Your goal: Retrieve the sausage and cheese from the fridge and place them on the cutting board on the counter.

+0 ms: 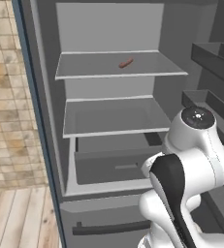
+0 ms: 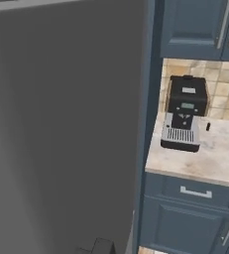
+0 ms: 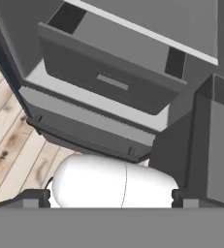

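Open fridge (image 1: 45,97) holds the sausage (image 1: 126,63) on its top shelf; hand (image 3: 111,196) spread, ungrasping.

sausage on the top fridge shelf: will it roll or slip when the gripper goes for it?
The sausage is a small rounded cylinder lying flat on the smooth grey shelf, so a sideways nudge would probably roll it. It looks light, likely to skid if pushed. Closing across its short width seems safest; the open gripper should span it.
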Motion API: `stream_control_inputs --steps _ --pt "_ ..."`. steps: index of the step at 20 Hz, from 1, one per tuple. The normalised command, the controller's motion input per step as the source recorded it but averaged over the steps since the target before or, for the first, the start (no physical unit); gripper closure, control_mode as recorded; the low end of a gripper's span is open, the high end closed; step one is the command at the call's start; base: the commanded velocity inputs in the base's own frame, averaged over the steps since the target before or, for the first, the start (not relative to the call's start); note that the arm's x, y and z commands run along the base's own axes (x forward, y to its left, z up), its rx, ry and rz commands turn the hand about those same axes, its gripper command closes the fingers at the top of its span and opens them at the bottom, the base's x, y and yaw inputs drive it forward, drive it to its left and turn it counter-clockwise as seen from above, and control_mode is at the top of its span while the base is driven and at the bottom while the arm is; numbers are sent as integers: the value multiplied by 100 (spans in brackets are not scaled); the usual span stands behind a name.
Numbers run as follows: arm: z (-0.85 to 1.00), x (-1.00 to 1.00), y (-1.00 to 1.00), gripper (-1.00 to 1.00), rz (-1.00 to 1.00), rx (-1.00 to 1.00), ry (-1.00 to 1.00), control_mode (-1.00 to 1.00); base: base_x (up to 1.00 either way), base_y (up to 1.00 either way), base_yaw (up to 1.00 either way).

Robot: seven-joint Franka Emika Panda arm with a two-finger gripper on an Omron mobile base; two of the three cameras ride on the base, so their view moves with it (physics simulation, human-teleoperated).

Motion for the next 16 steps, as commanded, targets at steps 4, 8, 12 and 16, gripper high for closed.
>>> stream_control_inputs --steps 4,8,12,16 --pt "0 0 0 -100 0 0 0 100 8 11 -14" --pt "0 0 0 -100 0 0 0 100 0 1 -1" --pt "0 0 0 -100 0 0 0 100 0 0 0" --pt "0 0 0 -100 0 0 0 100 0 30 0"
